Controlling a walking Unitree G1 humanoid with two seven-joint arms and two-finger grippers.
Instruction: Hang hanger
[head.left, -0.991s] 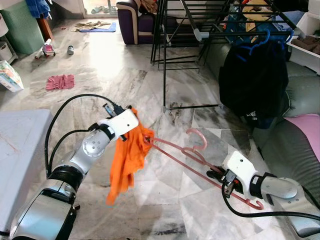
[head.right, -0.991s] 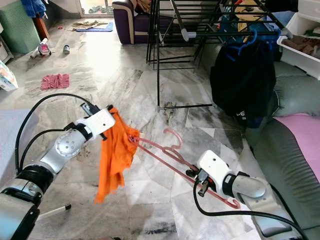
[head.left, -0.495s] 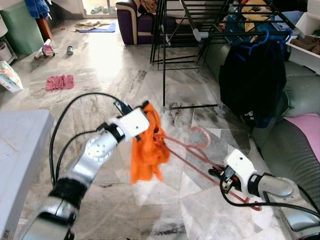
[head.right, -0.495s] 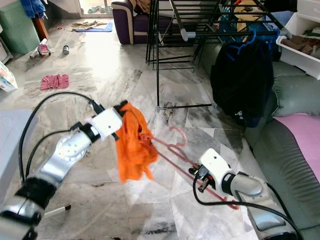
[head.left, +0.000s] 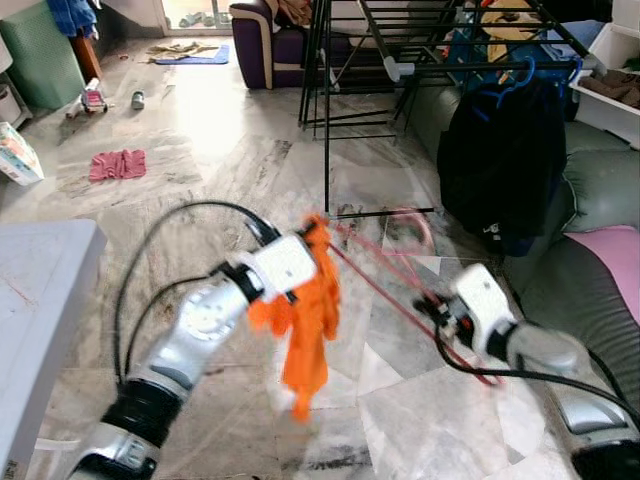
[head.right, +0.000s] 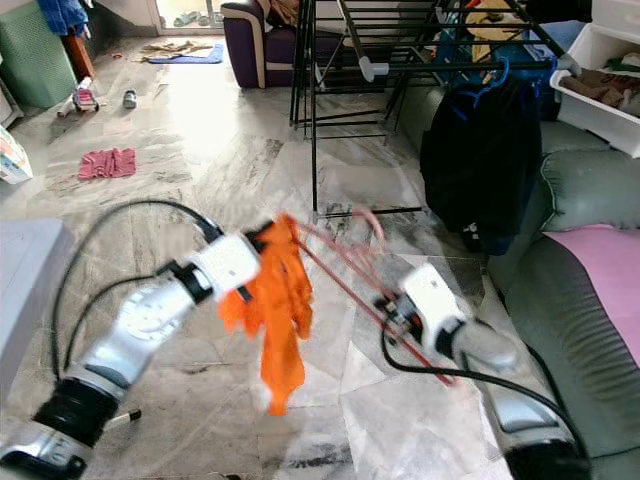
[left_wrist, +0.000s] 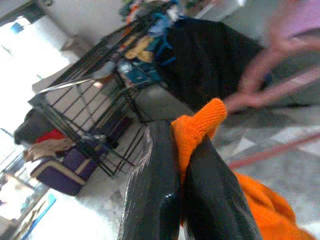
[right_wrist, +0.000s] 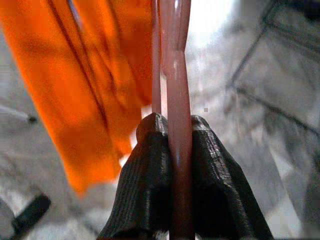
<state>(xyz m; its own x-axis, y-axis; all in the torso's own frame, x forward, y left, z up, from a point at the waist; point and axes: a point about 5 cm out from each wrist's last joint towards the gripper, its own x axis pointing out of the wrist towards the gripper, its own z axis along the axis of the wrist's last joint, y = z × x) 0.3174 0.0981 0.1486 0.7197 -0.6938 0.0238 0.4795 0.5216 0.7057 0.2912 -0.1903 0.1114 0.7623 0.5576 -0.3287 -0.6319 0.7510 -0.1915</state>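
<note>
left eye view: your right gripper is clamped on the pink hanger, left gripper pinching the orange cloth. hanger's long axis points up-left, hook twd the drying rack, well beyond; right arm's nearer.

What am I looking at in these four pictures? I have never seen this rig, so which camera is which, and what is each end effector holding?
This is a humanoid robot with two silver arms. The two wide pictures come from its head, looking down at a marble floor. The two close pictures come from wrist cameras looking along the black fingers. The left end effector pinches an orange garment. The right end effector is shut on a pink hanger, one end of which reaches the garment. Ahead stands a black drying rack with dark clothing hung on it.
</note>
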